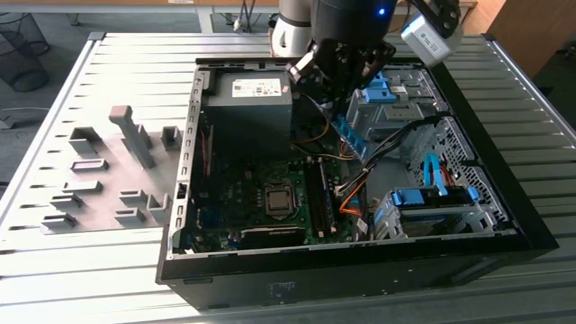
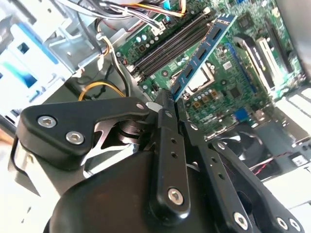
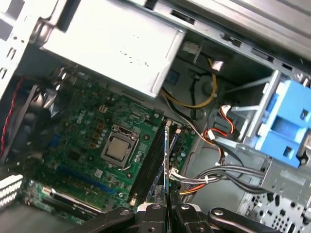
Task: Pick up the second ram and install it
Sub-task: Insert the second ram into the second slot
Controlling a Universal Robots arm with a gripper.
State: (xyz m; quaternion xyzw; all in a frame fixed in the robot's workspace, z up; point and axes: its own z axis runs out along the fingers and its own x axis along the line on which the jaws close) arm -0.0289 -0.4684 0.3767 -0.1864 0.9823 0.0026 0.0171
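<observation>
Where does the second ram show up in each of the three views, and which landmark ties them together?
Exterior view: the second ram hangs tilted from the claw, above the open case.
Second wrist view: it runs slantwise from the claw's tips over the motherboard.
First wrist view: seen edge-on, a thin line rising from the claw.
Shared landmark: the processor socket.

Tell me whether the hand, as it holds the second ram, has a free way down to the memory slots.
Probably yes: the hand grips the second ram above the open case, with nothing between it and the memory slots; cables lie beside them.
</observation>
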